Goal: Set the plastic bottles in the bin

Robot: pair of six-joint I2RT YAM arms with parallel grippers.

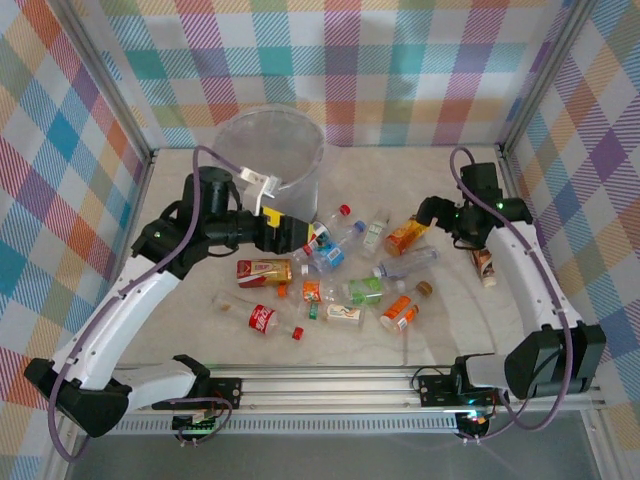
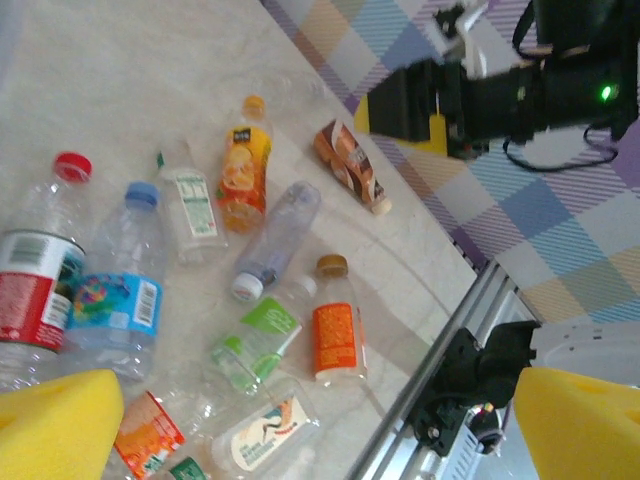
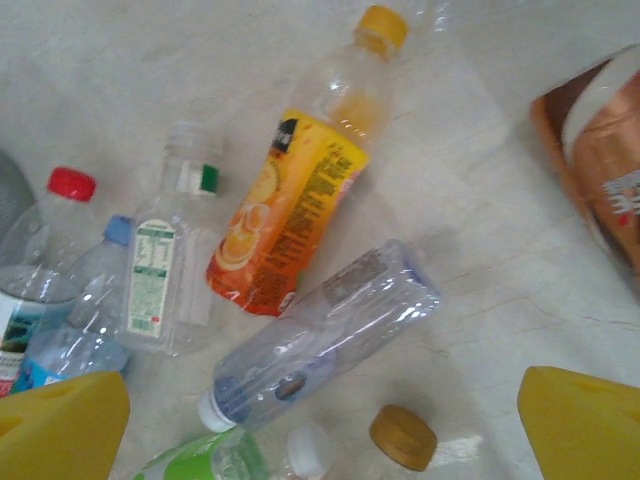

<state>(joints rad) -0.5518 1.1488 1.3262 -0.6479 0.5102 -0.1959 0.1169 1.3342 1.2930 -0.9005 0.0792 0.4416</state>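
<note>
Several plastic bottles lie scattered on the table's middle, among them a red cola-label one, an orange juice one and a brown-label one off to the right. The bin stands upright at the back. My left gripper hovers open beside the bin, over the pile's left part; below its jaws lie an orange-label bottle and a green-label one. My right gripper hangs open above the juice bottle and a clear bluish bottle, touching neither.
Plaid walls close in the table on three sides. A metal rail runs along the near edge between the arm bases. The brown-label bottle lies close to the right wall.
</note>
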